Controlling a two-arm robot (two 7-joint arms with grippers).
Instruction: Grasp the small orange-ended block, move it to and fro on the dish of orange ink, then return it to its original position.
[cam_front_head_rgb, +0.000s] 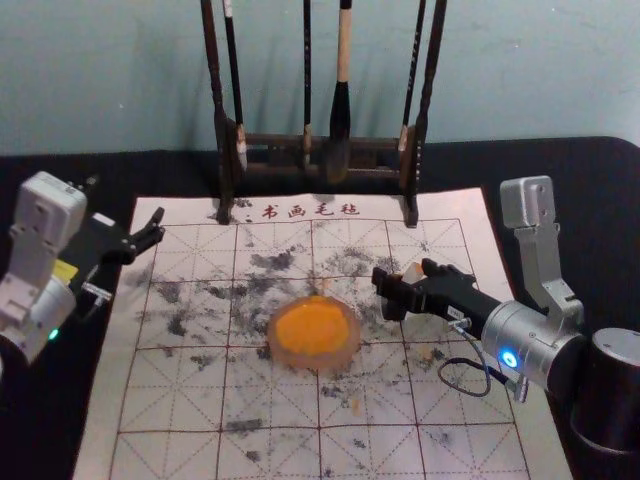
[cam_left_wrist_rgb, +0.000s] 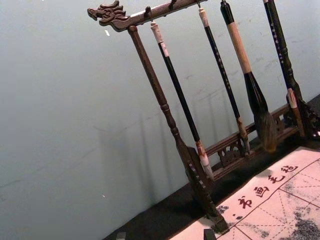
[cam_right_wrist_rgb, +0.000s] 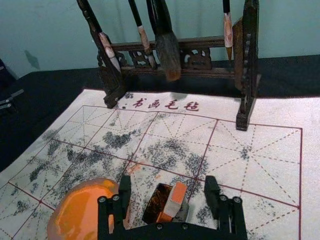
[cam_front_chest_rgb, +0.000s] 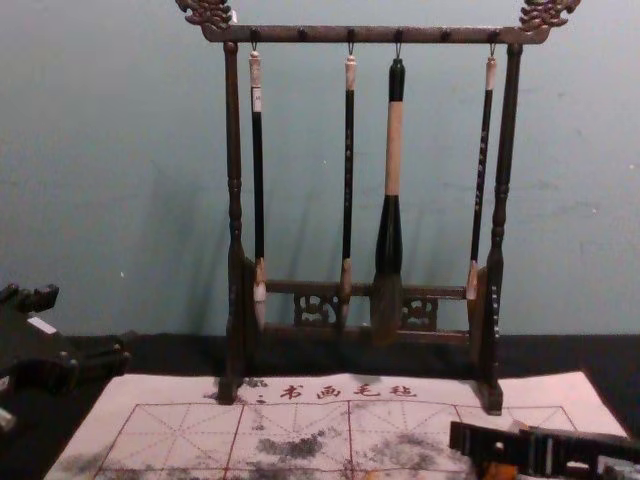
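Observation:
My right gripper is over the mat's right part, right of the orange ink dish; its fingers stand apart around the small block. In the right wrist view the block has orange ends and a pale middle, against a dark glossy piece, with gaps to both fingers of the gripper. The ink dish lies beside that gripper. Whether the fingers reach down level with the block I cannot tell. My left gripper is idle, open, at the mat's far left; its fingertips edge into its wrist view.
A dark wooden rack with several hanging brushes stands at the mat's back edge, near the wall. The ink-smudged, gridded mat lies on a black table. A large brush hangs from the rack.

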